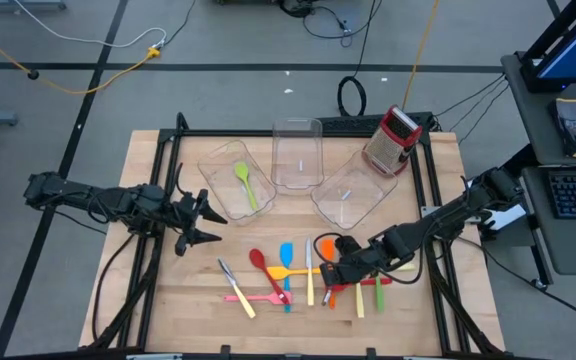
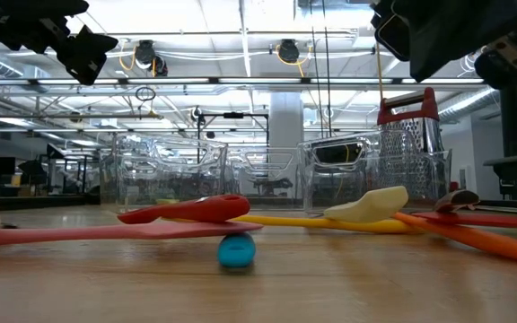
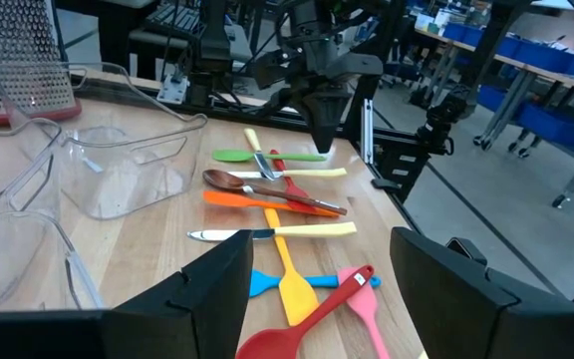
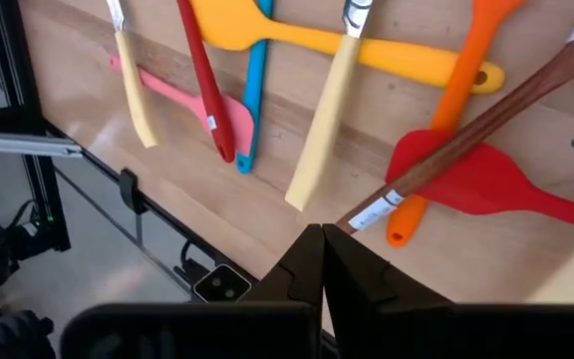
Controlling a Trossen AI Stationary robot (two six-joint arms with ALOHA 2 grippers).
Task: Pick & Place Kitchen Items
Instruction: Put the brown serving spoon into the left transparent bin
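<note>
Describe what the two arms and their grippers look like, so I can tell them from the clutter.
Both arms are dark, nearly black, jointed links with black cables trailing off them. The left gripper ends in two pointed, wedge-shaped black fingers. The right gripper has matching angular matte black fingers. No markings are visible.

Three bins (image 1: 298, 155) stand side by side toward the back of the table (image 1: 148, 300), with a grater (image 1: 393, 140) at their right end. One spoon (image 1: 246, 185) lies in the left bin. The other utensils (image 1: 298, 275) lie crossed over each other in front, between the two arms.
</note>
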